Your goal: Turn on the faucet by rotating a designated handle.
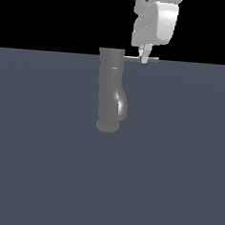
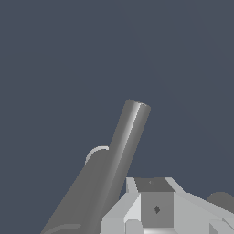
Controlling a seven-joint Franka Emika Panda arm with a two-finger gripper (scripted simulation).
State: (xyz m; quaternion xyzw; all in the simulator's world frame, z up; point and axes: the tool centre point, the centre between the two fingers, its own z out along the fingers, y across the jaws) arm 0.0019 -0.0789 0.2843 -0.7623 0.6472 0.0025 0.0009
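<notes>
The faucet point(image 1: 109, 92) stands upright on the flat grey-blue floor point(image 1: 43, 166), a little left of the exterior view's middle, its round base planted and its short bulging spout on the exterior view's right side. From its top cap the handle point(image 1: 143, 59), a thin straight rod, juts level toward the exterior view's right. The white gripper point(image 1: 144, 58) comes down from above and meets the rod about midway along it, the fingertips right at the rod; this view is too small to show whether the fingers are on either side of it or just touching it.

The wrist view gives what the exterior one cannot: the handle point(image 2: 123, 146) seen close, a shiny grey bar running away from the camera to a free round end, with part of the faucet point(image 2: 75, 201) beside it. The gripper point(image 2: 155, 208) body fills the near edge, but its fingertips are cut off, so how wide the jaws stand cannot be told.
</notes>
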